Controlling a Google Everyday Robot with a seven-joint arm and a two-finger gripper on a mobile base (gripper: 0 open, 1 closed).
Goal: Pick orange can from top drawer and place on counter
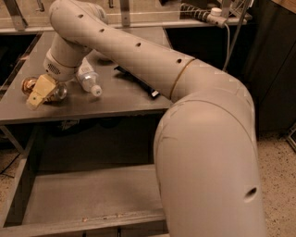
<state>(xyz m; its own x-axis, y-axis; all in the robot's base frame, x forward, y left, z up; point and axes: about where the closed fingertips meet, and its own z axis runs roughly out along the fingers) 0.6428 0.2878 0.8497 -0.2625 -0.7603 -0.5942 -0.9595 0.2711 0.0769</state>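
Observation:
The orange can [28, 84] lies on the counter [115, 99] at its left end, shiny gold, partly hidden behind my gripper [37, 97]. The gripper sits right at the can, low over the counter, with its tan tip in front of the can's body. More of the shiny can shows to the right of the gripper [60, 92]. The top drawer [83, 221] is pulled open below the counter and its grey floor is bare. My arm reaches across the counter from the right.
A clear plastic bottle [87, 77] with a white cap lies on the counter just right of the gripper. A flat black object [138, 81] lies under the arm. A power strip [203, 14] sits on the shelf behind. The speckled floor is at the right.

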